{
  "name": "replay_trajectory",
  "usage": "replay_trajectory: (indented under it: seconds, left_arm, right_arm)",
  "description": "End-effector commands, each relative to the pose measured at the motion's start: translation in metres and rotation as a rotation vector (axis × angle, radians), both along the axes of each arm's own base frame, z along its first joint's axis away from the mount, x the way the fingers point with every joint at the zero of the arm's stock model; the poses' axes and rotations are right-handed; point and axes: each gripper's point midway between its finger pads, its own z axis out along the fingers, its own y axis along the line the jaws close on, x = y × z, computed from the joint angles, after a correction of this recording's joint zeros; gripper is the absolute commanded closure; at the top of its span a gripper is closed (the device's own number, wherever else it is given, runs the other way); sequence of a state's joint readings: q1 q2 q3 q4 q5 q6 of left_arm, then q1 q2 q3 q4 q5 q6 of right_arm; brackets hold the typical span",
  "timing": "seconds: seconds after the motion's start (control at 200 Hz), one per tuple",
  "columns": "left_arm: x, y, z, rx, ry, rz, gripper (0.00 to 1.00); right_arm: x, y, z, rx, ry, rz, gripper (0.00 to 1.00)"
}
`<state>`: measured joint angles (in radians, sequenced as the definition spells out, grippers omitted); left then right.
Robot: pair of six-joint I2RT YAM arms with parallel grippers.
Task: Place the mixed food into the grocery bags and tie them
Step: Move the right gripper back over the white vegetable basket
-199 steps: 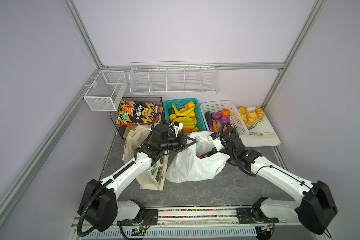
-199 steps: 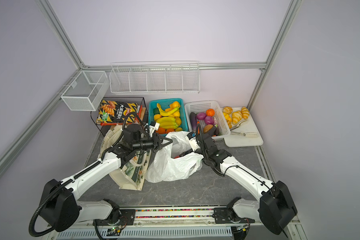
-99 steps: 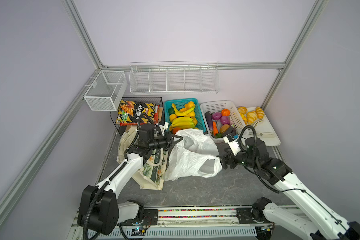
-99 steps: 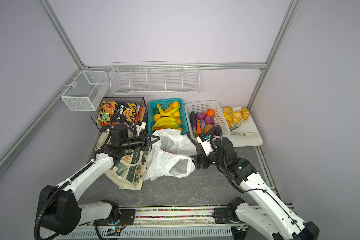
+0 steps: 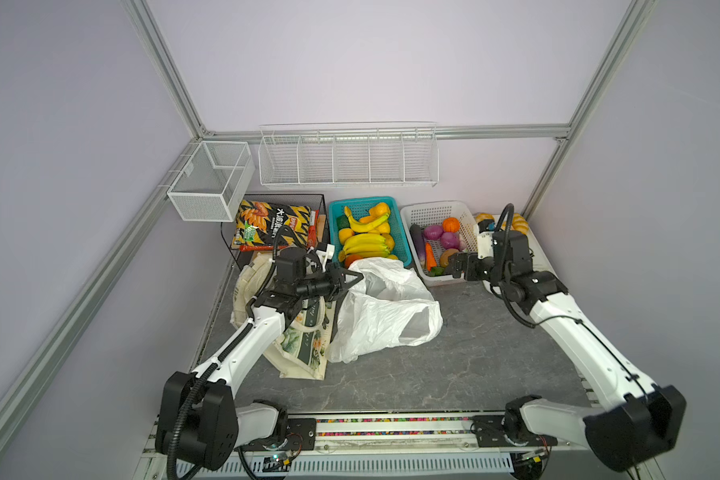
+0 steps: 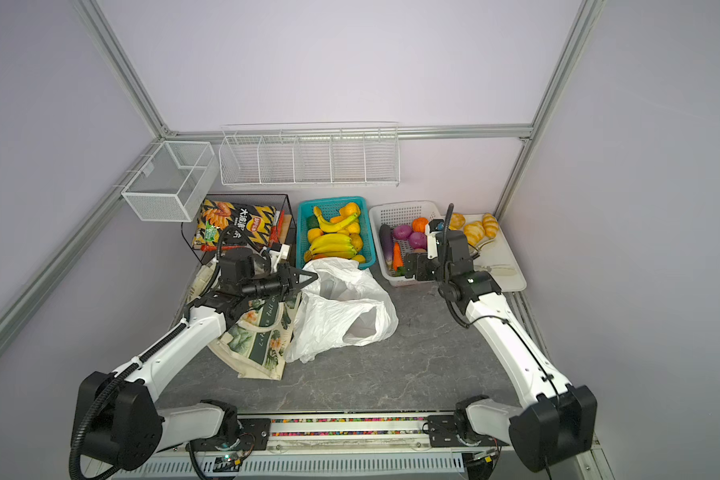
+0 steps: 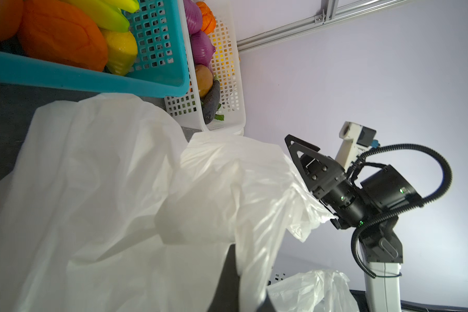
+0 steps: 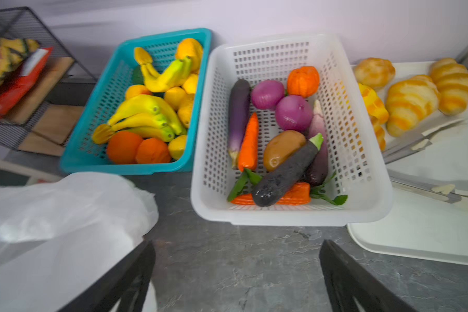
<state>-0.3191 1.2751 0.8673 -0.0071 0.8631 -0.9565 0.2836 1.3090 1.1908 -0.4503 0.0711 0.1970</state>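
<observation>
On a grey marbled tabletop (image 5: 454, 374) walled in lilac, the left claw (image 5: 356, 278) is pinched tight on the rim of a white plastic bag (image 5: 383, 320), holding that edge up beside a printed canvas tote (image 5: 304, 349) slumped under the same arm. The right claw (image 8: 237, 243), spread wide and empty, hovers just short of a white slotted basket (image 8: 295, 216) holding a purple onion (image 8: 293, 113), a dark eggplant (image 8: 284, 175) and other toy vegetables. The bag's film looks thin, limp and slippery, best taken by rim or loop handles. The glossy, rounded onion probably weighs little but may roll, so a grip across its middle seems wisest.
</observation>
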Motion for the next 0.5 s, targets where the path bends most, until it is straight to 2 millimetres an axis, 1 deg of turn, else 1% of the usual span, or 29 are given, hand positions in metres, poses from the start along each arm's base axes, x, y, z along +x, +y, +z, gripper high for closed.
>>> replay_trajectory:
  seconds: [0.0, 0.095, 0.205, 0.325, 0.5]
  left_arm:
    - [-0.003, -0.007, 0.018, 0.002, -0.055, -0.017, 1.00]
    - [-0.008, -0.019, 0.029, 0.013, -0.088, -0.046, 1.00]
    - [-0.011, -0.028, 0.038, 0.025, -0.120, -0.061, 1.00]
    - [-0.009, -0.031, 0.038, 0.034, -0.119, -0.063, 1.00]
    - [-0.007, -0.033, 0.036, 0.039, -0.117, -0.057, 1.00]
  right_arm:
    - [0.030, -0.019, -0.016, -0.091, 0.055, -0.054, 0.00]
    - [0.050, -0.024, -0.037, -0.158, 0.130, -0.048, 0.01]
    - [0.066, -0.030, -0.060, -0.207, 0.209, -0.043, 0.02]
    - [0.074, -0.027, -0.086, -0.252, 0.308, -0.008, 0.04]
    - [0.079, -0.033, -0.115, -0.329, 0.435, 0.004, 0.04]
